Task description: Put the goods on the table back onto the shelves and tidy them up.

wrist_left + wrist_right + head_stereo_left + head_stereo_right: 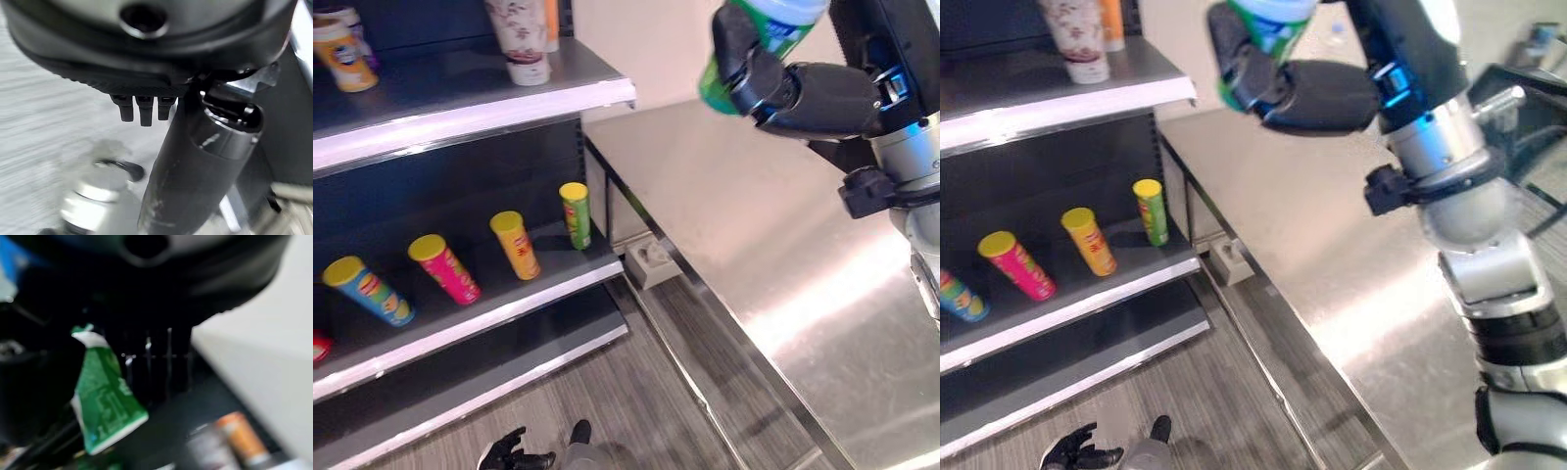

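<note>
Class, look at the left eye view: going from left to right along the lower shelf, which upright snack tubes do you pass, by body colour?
Blue tube → pink tube → orange tube → green tube, each with a yellow lid.

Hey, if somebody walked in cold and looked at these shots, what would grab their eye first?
The right hand, raised above the steel table and curled round a green and white container. Next, the row of chip cans with yellow lids on the middle shelf: green, orange, pink and blue. The left hand hangs low over the floor.
</note>
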You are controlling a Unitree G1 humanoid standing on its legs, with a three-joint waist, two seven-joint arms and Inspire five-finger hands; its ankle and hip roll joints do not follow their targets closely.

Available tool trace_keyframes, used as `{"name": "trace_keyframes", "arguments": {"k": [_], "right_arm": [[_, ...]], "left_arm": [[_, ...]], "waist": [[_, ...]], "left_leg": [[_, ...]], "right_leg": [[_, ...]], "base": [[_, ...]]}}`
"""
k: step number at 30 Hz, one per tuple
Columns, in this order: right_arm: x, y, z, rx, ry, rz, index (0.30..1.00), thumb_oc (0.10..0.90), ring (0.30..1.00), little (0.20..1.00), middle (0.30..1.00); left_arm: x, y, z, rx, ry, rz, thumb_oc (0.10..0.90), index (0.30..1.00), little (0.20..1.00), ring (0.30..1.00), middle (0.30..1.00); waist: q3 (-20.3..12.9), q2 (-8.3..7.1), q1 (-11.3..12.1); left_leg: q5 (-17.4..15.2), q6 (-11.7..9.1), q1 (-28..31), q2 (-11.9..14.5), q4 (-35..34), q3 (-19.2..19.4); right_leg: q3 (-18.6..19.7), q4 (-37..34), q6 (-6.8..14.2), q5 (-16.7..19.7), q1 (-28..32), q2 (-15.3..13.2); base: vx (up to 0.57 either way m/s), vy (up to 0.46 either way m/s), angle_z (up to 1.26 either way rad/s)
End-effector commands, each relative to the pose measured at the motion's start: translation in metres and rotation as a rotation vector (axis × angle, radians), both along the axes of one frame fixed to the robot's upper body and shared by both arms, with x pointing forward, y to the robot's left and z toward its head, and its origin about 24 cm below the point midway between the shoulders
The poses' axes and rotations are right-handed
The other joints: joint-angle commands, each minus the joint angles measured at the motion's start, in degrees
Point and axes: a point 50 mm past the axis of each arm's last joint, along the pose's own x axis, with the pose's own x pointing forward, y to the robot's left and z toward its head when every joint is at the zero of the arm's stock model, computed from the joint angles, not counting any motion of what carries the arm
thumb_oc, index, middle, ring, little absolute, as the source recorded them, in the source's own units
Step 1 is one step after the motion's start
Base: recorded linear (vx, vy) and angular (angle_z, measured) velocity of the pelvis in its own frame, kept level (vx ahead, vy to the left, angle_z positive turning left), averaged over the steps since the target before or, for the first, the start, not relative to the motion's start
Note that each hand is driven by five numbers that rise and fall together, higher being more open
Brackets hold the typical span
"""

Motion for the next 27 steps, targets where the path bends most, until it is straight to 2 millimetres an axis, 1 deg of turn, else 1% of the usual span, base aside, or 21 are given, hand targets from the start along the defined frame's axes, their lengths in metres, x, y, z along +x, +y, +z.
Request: {"name": "trace_keyframes", "arguments": {"k": [1, 2, 3, 4, 5, 6, 7, 8, 11, 12, 13, 14, 17, 18, 19, 22, 24, 25, 27], "right_arm": [[0.005, 0.005, 0.007, 0.121, -0.036, 0.048, 0.300, 0.400, 0.300, 0.300, 0.300], [0.007, 0.015, 0.005, 0.096, -0.037, 0.060, 0.300, 0.400, 0.300, 0.300, 0.300], [0.008, 0.022, 0.003, 0.089, -0.034, 0.079, 0.300, 0.400, 0.300, 0.300, 0.300], [0.008, 0.022, 0.003, 0.089, -0.034, 0.079, 0.300, 0.400, 0.300, 0.300, 0.300], [0.009, 0.029, 0.002, 0.087, -0.038, 0.093, 0.300, 0.400, 0.300, 0.300, 0.300], [0.015, 0.036, -0.002, 0.131, -0.027, 0.089, 0.300, 0.400, 0.300, 0.300, 0.300], [0.016, 0.037, -0.003, 0.131, -0.026, 0.088, 0.300, 0.400, 0.300, 0.300, 0.300], [0.020, 0.040, -0.005, 0.148, -0.014, 0.085, 0.300, 0.400, 0.300, 0.300, 0.300], [0.029, 0.047, -0.012, 0.202, 0.013, 0.070, 0.300, 0.400, 0.300, 0.300, 0.300], [0.031, 0.047, -0.012, 0.217, 0.018, 0.060, 0.300, 0.400, 0.300, 0.300, 0.300], [0.032, 0.048, -0.013, 0.217, 0.018, 0.060, 0.300, 0.400, 0.300, 0.300, 0.300], [0.040, 0.050, -0.013, 0.265, 0.039, 0.040, 0.300, 0.400, 0.300, 0.300, 0.300], [0.043, 0.049, -0.012, 0.275, 0.037, 0.025, 0.300, 0.400, 0.300, 0.300, 0.300], [0.046, 0.048, -0.012, 0.280, 0.043, 0.007, 0.300, 0.400, 0.300, 0.300, 0.300], [0.050, 0.047, -0.010, 0.289, 0.046, -0.014, 0.300, 0.400, 0.300, 0.300, 0.300], [0.057, 0.047, -0.009, 0.305, 0.066, -0.035, 0.300, 0.400, 0.300, 0.300, 0.300], [0.059, 0.048, -0.009, 0.308, 0.074, -0.037, 0.300, 0.400, 0.300, 0.300, 0.300], [0.065, 0.048, -0.005, 0.305, 0.072, -0.066, 0.300, 0.400, 0.300, 0.300, 0.300], [0.067, 0.046, -0.002, 0.303, 0.063, -0.095, 0.300, 0.400, 0.300, 0.300, 0.300]], "left_arm": [[0.021, 0.011, 0.011, 0.058, -0.089, -0.040, 0.800, 0.900, 0.900, 0.900, 0.900], [0.021, 0.011, 0.011, 0.060, -0.093, -0.034, 0.800, 0.900, 0.900, 0.900, 0.900], [0.022, 0.009, 0.011, 0.057, -0.100, -0.028, 0.800, 0.900, 0.900, 0.900, 0.900], [0.022, 0.009, 0.011, 0.057, -0.100, -0.028, 0.800, 0.900, 0.900, 0.900, 0.900], [0.023, 0.007, 0.011, 0.052, -0.106, -0.022, 0.800, 0.900, 0.900, 0.900, 0.900], [0.021, -0.001, 0.008, 0.039, -0.095, -0.035, 0.800, 0.900, 0.900, 0.900, 0.900], [0.020, -0.001, 0.008, 0.040, -0.093, -0.034, 0.800, 0.900, 0.900, 0.900, 0.900], [0.018, -0.003, 0.007, 0.038, -0.081, -0.041, 0.800, 0.900, 0.900, 0.900, 0.900], [0.011, -0.003, 0.005, 0.052, -0.057, -0.043, 0.800, 0.900, 0.900, 0.900, 0.900], [0.011, -0.002, 0.005, 0.056, -0.059, -0.044, 0.800, 0.900, 0.900, 0.900, 0.900], [0.010, -0.002, 0.005, 0.057, -0.058, -0.043, 0.800, 0.900, 0.900, 0.900, 0.900], [0.007, 0.000, 0.005, 0.066, -0.041, -0.058, 0.800, 0.900, 0.900, 0.900, 0.900], [0.008, 0.001, 0.006, 0.071, -0.039, -0.068, 0.800, 0.900, 0.900, 0.900, 0.900], [0.008, 0.002, 0.006, 0.076, -0.037, -0.075, 0.800, 0.900, 0.900, 0.900, 0.900], [0.007, 0.003, 0.006, 0.086, -0.027, -0.091, 0.800, 0.900, 0.900, 0.900, 0.900], [0.006, 0.006, 0.007, 0.098, -0.014, -0.114, 0.800, 0.900, 0.900, 0.900, 0.900], [0.006, 0.007, 0.007, 0.102, -0.012, -0.118, 0.800, 0.900, 0.900, 0.900, 0.900], [0.007, 0.010, 0.008, 0.112, -0.011, -0.130, 0.800, 0.900, 0.900, 0.900, 0.900], [0.009, 0.012, 0.009, 0.120, -0.015, -0.137, 0.800, 0.900, 0.900, 0.900, 0.900]], "waist": [[-3.0, -2.31, -2.1], [-3.2, -2.59, -2.3], [-3.5, -2.53, -2.5], [-3.5, -2.53, -2.5], [-3.8, -2.20, -2.7], [-5.2, -0.89, -2.9], [-5.3, -0.92, -3.1], [-6.0, -0.53, -2.7], [-7.4, 0.11, -1.7], [-7.6, 0.30, -1.1], [-7.6, 0.24, -1.2], [-7.9, 0.41, 0.5], [-7.8, 0.25, 0.7], [-7.8, 0.16, 1.2], [-8.0, -0.01, 1.9], [-7.9, -0.67, 2.8], [-7.8, -0.85, 3.1], [-7.7, -1.34, 3.8], [-7.5, -1.41, 4.1]], "left_leg": [[0.7, -0.9, -3.1, 4.2, 4.0, 1.6], [-1.4, -0.5, -1.3, 5.4, 6.3, 2.8], [-2.7, -0.4, 0.2, 5.9, 6.9, 3.9], [-2.7, -0.4, 0.2, 5.9, 6.9, 3.9], [-4.3, -0.5, 2.2, 6.0, 7.0, 4.7], [-5.3, -0.4, 4.8, 4.5, 4.1, 5.8], [-5.1, -0.3, 5.0, 4.4, 3.7, 5.7], [-4.9, -0.3, 5.4, 3.9, 2.1, 6.0], [-4.2, 0.0, 6.7, 2.4, -2.1, 5.0], [-4.1, 0.2, 6.7, 2.0, -2.5, 4.8], [-4.1, 0.3, 6.7, 1.8, -2.7, 4.7], [-4.6, 1.0, 6.0, 0.4, -2.9, 3.5], [-4.7, 1.4, 5.7, -0.3, -2.9, 3.0], [-5.1, 1.8, 5.4, -1.0, -2.9, 2.6], [-5.6, 2.4, 5.0, -2.3, -3.0, 1.8], [-6.3, 3.6, 4.7, -4.4, -3.0, 0.7], [-6.5, 4.0, 4.7, -5.0, -3.0, 0.5], [-7.4, 5.0, 4.8, -6.8, -3.2, -0.2], [-8.1, 5.8, 5.3, -7.9, -3.3, -0.6]], "right_leg": [[4.5, -0.1, 3.0, -5.1, 2.0, -2.9], [2.6, 0.0, 2.7, -4.6, 1.2, -4.0], [1.6, 0.1, 2.5, -4.4, 0.7, -4.4], [1.6, 0.1, 2.5, -4.4, 0.7, -4.4], [0.5, 0.1, 2.5, -4.3, 0.4, -4.8], [-2.3, 0.3, 2.5, -3.6, 0.4, -5.6], [-2.4, 0.3, 2.6, -3.5, 0.4, -5.6], [-3.1, 0.3, 2.8, -3.1, 0.8, -5.9], [-4.5, 0.3, 3.6, -2.0, 1.7, -6.9], [-4.9, 0.4, 3.8, -1.7, 1.8, -7.2], [-5.0, 0.4, 3.9, -1.6, 1.9, -7.3], [-6.4, 0.8, 4.4, -0.7, 2.4, -8.9], [-7.1, 1.4, 4.9, -0.3, 2.4, -9.9], [-7.7, 1.7, 5.4, 0.2, 2.4, -10.8], [-8.7, 2.2, 5.9, 0.8, 2.7, -12.0], [-9.5, 3.3, 7.1, 1.8, 3.0, -14.1], [-9.6, 3.8, 7.4, 2.0, 3.1, -14.8], [-10.2, 5.7, 8.5, 2.8, 3.2, -17.0], [-10.7, 8.4, 9.0, 3.0, 2.9, -18.9]], "base": [[-0.13, 0.057, 0.22], [-0.14, 0.064, 0.27], [-0.12, 0.050, 0.51], [-0.07, 0.046, 0.91], [-0.03, 0.164, 1.52], [-0.03, 0.168, 1.30], [0.04, 0.199, 0.94], [0.08, 0.120, 0.72], [0.07, 0.177, 0.80], [0.02, 0.118, 0.30], [0.02, 0.221, 0.66], [0.01, 0.185, 0.66], [0.01, 0.150, 0.48], [0.01, 0.185, 0.40], [0.01, 0.241, 0.25], [0.03, 0.196, 0.18], [0.04, 0.188, 0.14], [0.07, 0.256, 0.04], [0.07, 0.238, 0.08]]}}
